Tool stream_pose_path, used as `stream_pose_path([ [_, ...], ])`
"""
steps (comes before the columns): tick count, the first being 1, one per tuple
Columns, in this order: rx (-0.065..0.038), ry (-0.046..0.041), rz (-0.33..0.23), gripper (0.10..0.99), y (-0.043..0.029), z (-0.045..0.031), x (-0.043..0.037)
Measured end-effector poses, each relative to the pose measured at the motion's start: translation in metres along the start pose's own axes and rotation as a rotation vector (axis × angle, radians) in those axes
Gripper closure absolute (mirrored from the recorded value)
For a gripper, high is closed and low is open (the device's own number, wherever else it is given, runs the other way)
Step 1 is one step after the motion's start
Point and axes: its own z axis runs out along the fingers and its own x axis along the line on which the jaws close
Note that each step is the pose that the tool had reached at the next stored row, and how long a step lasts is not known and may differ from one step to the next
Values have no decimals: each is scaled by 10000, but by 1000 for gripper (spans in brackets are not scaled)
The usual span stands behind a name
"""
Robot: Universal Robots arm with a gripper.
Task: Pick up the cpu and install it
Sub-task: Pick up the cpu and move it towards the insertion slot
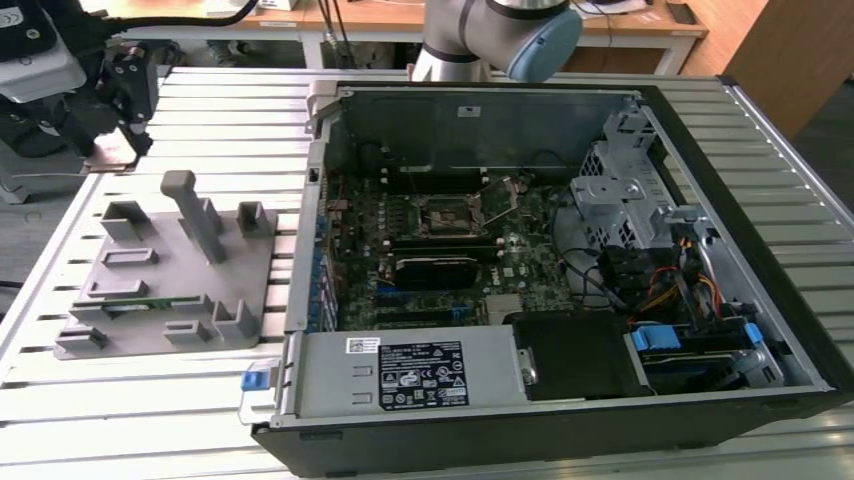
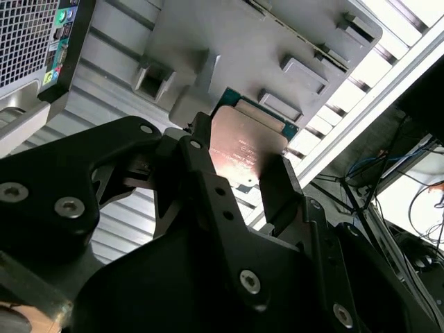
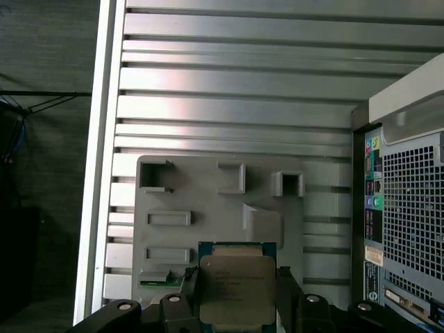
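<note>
My gripper (image 1: 115, 135) hangs over the table at the exterior view's far left, beyond the grey holder plate (image 1: 174, 290). It is shut on the cpu (image 1: 114, 152), a flat square chip with a silvery metal top and a thin rim. In both wrist views the cpu (image 2: 246, 149) (image 3: 236, 286) sits clamped by two opposite edges between the black fingers (image 2: 277, 187) (image 3: 288, 291), lifted clear of the holder plate (image 3: 208, 201). The black square socket (image 1: 447, 215) with its metal frame lies on the motherboard inside the open computer case (image 1: 747, 200).
A narrow green circuit strip (image 3: 156, 277) lies in a slot of the holder plate. The case's perforated side (image 3: 413, 208) stands close beside the plate. Inside the case are a drive cage (image 1: 627, 190), cables (image 1: 667, 290) and a power supply (image 1: 400, 375). The arm's base (image 1: 494, 40) stands behind.
</note>
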Motion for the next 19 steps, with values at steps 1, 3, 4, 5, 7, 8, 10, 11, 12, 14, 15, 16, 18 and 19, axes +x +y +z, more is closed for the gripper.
stream_pose_path([
  [1, -3, 0, 0, 561, 0, 0, -15],
  [3, -9, 0, 1, 561, -1, -1, -43],
  [4, -13, 0, 1, 561, -2, -1, -58],
  [5, -16, 0, 0, 561, -2, -1, -74],
  [7, -22, 0, 0, 561, -3, -2, -103],
  [8, -25, 1, 0, 561, -3, -2, -118],
  [10, -32, 0, 0, 561, -4, -2, -146],
  [11, -35, 0, 0, 561, -5, -2, -161],
  [12, -38, -1, 0, 561, -5, -2, -175],
  [14, -44, -1, 0, 561, -6, -3, -202],
  [15, -47, -1, -1, 561, -6, -3, -216],
  [16, -50, -1, -1, 561, -7, -3, -231],
  [18, -56, -1, 0, 561, -7, -3, -259],
  [19, -59, -1, 0, 561, -8, -4, -273],
])
